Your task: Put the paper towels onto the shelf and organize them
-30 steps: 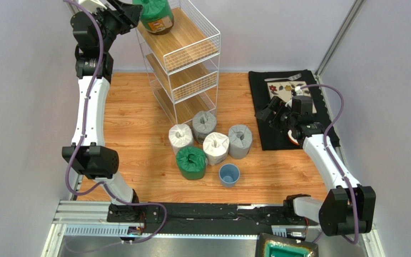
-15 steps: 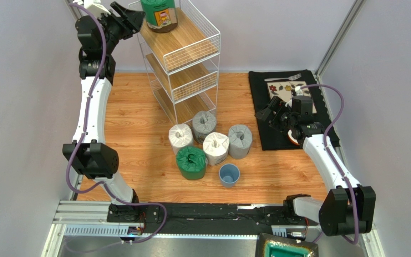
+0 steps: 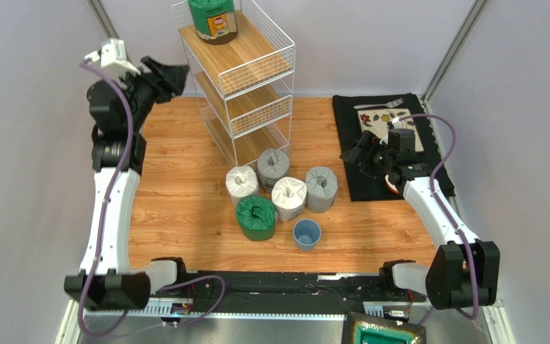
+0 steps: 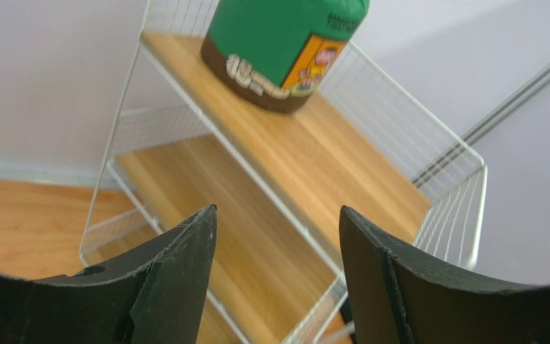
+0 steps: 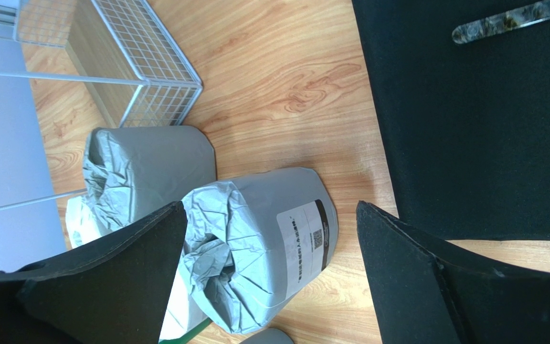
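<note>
- A tall white wire-frame shelf (image 3: 238,72) with three slanted wooden tiers is seen at the far middle of the wooden table (image 3: 177,179).
- On its top tier, at the far left end, one green wrapped paper-towel roll with an orange label (image 3: 213,20) is stood on its flat base. Its axis runs up from the plank, the label is turned toward the arms, and the top is cut off by the frame edge.
- Five more rolls are gathered in a tight cluster on the table just in front of the shelf's foot. A grey wrapped roll (image 3: 273,168) is set nearest the shelf, with a white wrapped roll (image 3: 242,185) to its left. A second white roll (image 3: 288,198) and a second grey roll (image 3: 321,188) follow to the right, and a second green roll (image 3: 256,217) is nearest the arms.
- All five are stood upright, axes vertical, gathered tops upward.
- A small blue cup (image 3: 306,234) is placed mouth up just beside the second green roll.
- A black mat (image 3: 360,143) is laid at the right, and a floral plate (image 3: 389,122) is carried on it.
- The left gripper (image 4: 278,215) is held raised to the left of the shelf and pointed at it. Its fingers are spread with nothing between them, and the shelved roll is seen beyond the gap.
- The right gripper (image 5: 269,208) is held over the mat's left edge and aimed at the second grey roll. Its jaws are spread wide and nothing is touched.
</note>
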